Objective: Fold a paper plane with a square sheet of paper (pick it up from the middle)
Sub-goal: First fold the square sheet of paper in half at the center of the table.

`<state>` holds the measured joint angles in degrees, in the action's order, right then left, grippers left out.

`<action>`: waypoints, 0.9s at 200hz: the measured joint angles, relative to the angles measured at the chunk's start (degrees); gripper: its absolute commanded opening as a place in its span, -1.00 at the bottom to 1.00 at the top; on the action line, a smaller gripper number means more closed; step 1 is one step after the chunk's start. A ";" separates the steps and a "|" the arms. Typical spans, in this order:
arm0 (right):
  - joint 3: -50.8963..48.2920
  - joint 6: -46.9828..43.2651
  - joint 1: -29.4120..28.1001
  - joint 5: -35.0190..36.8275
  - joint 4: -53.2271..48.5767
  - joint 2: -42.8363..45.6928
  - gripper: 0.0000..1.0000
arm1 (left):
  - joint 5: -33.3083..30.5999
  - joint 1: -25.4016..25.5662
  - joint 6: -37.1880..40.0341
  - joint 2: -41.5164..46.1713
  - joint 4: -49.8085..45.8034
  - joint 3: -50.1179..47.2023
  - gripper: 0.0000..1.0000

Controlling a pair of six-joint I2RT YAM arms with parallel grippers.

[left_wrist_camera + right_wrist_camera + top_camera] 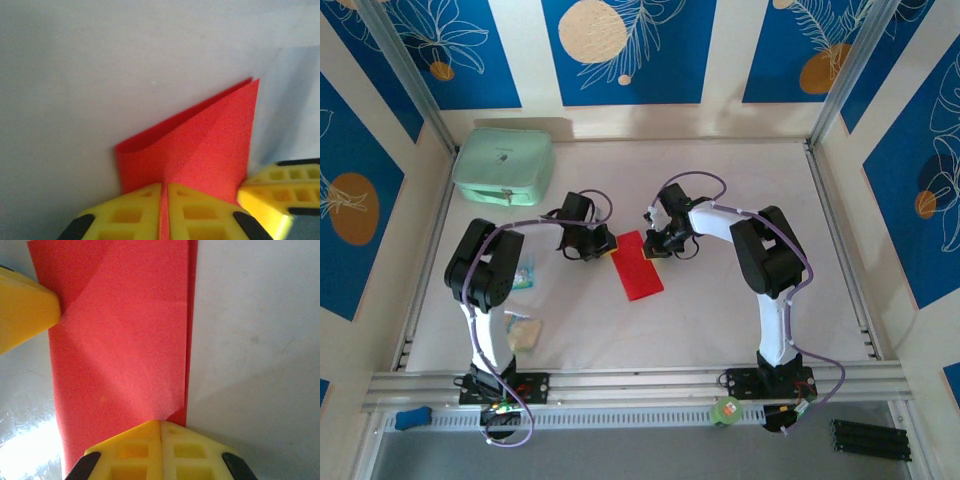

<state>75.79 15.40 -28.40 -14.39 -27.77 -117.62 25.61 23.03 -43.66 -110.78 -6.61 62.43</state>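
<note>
**Corner fold on the halved sheet, both arms at the paper**

Nearest the arm bases, the front rail bounds the table. Just beyond it on the left lie a pale packet and, a little farther, a second packet, both beside the left arm and apart from the work.

At mid-table lies the red paper, folded to a narrow rectangle, with a gripper at either side of its far end. The left gripper is part open at the paper. A red layer runs up between its slightly parted yellow fingers, and the folded layers gape a little at the far end. The right gripper has its jaws together, tips set at the paper's edge where a diagonal crease ends. Whether it pins the sheet or nips a layer cannot be told.

The step in hand reads as a nose fold, one corner drawn over toward the long edge. No dart shape shows yet, so the task is judged early. The next move likely calls for carrying the corner across while the right tip anchors the sheet, then pressing the crease flat. The grippers stand close, so finger clearance is tight.

Bare table lies open to the right and toward the rail. Farthest, a mint-green case sits in the far left corner, well apart from the paper.
</note>
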 measured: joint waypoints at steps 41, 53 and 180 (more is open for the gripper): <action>0.22 0.00 -0.15 0.00 -0.02 -0.17 -0.92 | -3.61 -1.88 0.00 -0.11 -4.44 2.21 -0.74; 0.31 0.00 -0.13 -0.04 -0.13 -0.26 -0.92 | -3.52 -3.28 0.02 -0.37 -5.20 2.64 -0.74; 1.25 -0.46 -0.15 -0.07 -1.22 -0.70 -0.92 | -0.55 -0.59 3.65 0.63 -5.81 5.97 -0.72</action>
<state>77.03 14.94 -28.56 -14.46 -28.99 -118.32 25.06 22.44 -40.01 -110.15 -12.43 68.40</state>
